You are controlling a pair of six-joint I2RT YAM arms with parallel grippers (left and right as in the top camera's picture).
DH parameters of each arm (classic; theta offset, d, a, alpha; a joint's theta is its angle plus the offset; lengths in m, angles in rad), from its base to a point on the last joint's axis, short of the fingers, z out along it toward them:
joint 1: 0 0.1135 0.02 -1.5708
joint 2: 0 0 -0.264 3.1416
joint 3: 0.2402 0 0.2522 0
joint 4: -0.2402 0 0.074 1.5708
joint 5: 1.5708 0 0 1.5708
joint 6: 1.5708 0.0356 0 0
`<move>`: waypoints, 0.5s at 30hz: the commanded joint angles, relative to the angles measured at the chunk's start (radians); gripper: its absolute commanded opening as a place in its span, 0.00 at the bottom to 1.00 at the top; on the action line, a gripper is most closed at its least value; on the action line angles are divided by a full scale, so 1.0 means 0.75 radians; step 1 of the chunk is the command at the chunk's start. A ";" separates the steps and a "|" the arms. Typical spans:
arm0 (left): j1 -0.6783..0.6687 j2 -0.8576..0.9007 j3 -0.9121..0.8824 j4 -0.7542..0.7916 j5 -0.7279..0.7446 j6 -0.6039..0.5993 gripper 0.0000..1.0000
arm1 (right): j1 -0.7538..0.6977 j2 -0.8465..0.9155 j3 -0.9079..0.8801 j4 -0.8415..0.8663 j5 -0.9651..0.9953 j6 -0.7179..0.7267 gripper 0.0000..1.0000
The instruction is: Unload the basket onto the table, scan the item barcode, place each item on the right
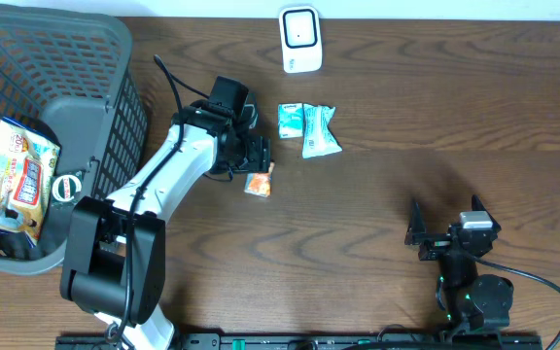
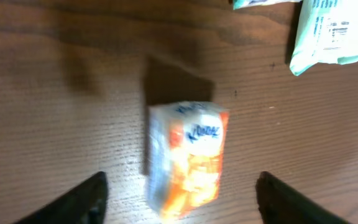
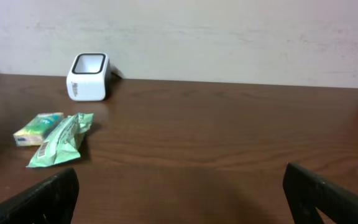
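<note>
Light: even, moderately bright across the tabletop (image 1: 406, 117).
Shadow: dark patch just behind the orange packet (image 2: 188, 158), left wrist view.
Blur: orange packet smeared; overhead view sharp.

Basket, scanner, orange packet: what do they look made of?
The basket looks like dark grey moulded plastic, matte, given its open lattice walls. The scanner looks like white hard plastic with a smooth, slightly glossy shell. The orange packet is probably thin printed film over a soft block, given its sheen and rounded corners. The view is blurred, so coated paper is possible.
</note>
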 commanded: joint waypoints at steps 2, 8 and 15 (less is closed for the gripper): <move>0.003 -0.041 0.073 -0.030 -0.020 0.019 0.82 | 0.008 -0.007 -0.002 -0.006 0.002 0.009 0.99; 0.053 -0.164 0.151 -0.078 -0.084 0.018 0.79 | 0.008 -0.007 -0.002 -0.006 0.002 0.009 0.99; 0.104 -0.195 0.136 -0.091 -0.122 -0.080 0.79 | 0.008 -0.007 -0.002 -0.006 0.002 0.009 0.99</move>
